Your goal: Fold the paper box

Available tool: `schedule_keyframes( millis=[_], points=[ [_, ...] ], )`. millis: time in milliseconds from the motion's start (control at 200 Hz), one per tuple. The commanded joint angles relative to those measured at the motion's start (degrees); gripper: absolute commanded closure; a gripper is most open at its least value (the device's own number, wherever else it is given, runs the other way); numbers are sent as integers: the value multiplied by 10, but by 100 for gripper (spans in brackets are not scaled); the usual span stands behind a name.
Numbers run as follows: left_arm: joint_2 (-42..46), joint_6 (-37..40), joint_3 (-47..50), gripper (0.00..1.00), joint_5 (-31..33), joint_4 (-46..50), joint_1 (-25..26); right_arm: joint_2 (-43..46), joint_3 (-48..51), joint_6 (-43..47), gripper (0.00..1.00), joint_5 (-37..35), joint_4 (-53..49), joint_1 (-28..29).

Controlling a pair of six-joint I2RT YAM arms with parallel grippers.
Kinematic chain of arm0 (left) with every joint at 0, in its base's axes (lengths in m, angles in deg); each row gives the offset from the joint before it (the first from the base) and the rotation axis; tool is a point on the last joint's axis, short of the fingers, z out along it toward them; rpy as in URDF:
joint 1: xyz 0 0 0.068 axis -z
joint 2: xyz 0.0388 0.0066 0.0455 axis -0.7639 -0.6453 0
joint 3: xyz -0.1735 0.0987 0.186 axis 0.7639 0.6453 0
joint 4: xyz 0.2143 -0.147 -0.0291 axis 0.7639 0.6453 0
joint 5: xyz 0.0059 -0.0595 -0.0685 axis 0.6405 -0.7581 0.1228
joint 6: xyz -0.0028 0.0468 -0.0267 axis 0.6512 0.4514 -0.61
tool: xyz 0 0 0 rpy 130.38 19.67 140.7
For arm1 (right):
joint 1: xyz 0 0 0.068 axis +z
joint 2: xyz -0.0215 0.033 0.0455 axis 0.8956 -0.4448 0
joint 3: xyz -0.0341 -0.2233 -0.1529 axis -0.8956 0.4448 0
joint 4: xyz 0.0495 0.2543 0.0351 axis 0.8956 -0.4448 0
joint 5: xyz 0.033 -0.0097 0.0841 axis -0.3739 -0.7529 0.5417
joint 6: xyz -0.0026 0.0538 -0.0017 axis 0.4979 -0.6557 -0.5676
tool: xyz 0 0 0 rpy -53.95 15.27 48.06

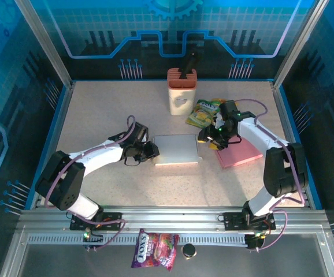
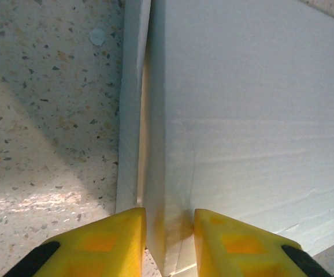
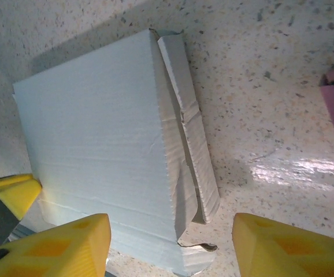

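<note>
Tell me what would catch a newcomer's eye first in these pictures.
The white paper box lies flat mid-table, with the left claw partly open at its left edge. The right claw hangs open over the box's right side, where a loose, creased flap runs along the edge. A flat pink item lies just beyond it.

Matt white paperboard on the box, faintly ribbed and creased rough at one edge; smooth, speckled, stone-like counter with a glossy sheen; smooth matt yellow plastic on the jaws; shiny crinkled foil on the snack bags; brushed metal on the rail.
</note>
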Motion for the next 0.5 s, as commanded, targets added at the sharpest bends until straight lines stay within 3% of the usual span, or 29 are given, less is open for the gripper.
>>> schedule_keyframes(
  millis=[0,495],
  points=[
    [-13,17,-18,71,3,30,-1,-28,-17,56,41,31,-14,17],
    [-6,22,-21,68,5,39,-1,-86,-2,59,48,0,4,55]
  ],
)
